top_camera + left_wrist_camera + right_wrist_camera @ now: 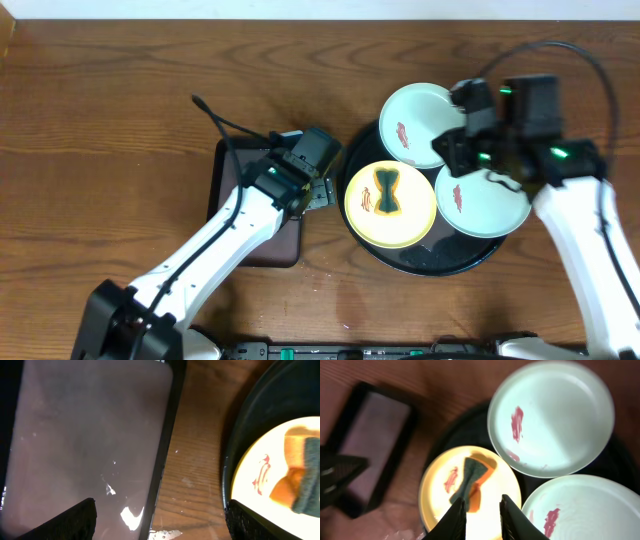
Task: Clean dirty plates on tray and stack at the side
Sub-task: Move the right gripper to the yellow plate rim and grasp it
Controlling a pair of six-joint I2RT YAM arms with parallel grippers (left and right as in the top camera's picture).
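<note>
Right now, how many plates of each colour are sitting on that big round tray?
Pale mint-blue plates: 2
Pale yellow plates: 1
Total: 3 plates, all on the round black tray

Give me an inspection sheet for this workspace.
Surface: dark wood-grain table.
Job's things: round black tray holds far mint plate, near mint plate and yellow plate, all with red smears; none stacked aside.
Clutter: sponge on the yellow plate; rectangular tray.
Grippers: left gripper open, between the two trays; right gripper above the plates, jaws narrowly apart, empty.
Cables: left cable; right cable.
Surroundings: pale strip along the far edge.
</note>
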